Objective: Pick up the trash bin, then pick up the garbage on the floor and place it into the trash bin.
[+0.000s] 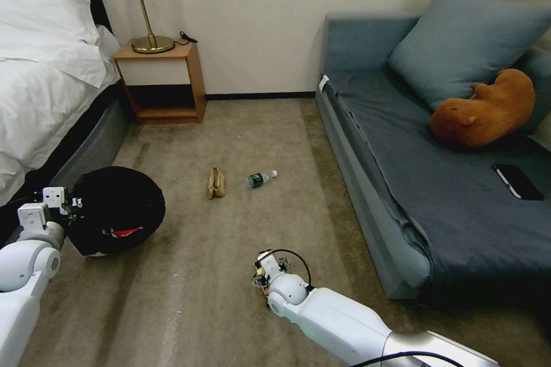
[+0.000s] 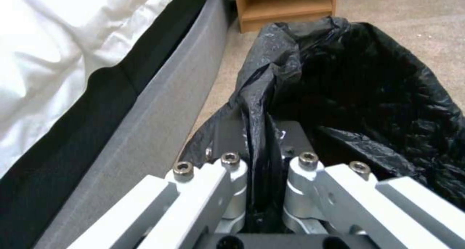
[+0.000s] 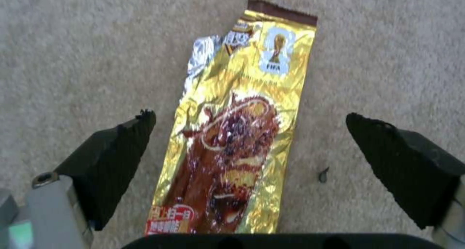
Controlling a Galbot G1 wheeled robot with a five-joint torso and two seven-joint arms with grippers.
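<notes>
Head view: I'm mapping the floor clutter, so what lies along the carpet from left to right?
Trash bin held by the left tool → crumpled paper bag → small clear bottle → sofa.

floor (image 1: 229,298): beige carpet | on it: tan paper bag (image 1: 216,183), clear bottle (image 1: 261,178), yellow-brown wrapper (image 3: 237,132) lying flat

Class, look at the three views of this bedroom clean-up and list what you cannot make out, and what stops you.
- Trash bin contents, head view: dark bag hides all but a red scrap.
- Yellow-brown snack wrapper, right wrist view: lower end cut off behind the right gripper.
- Small clear bottle label, head view: too small to read.
</notes>
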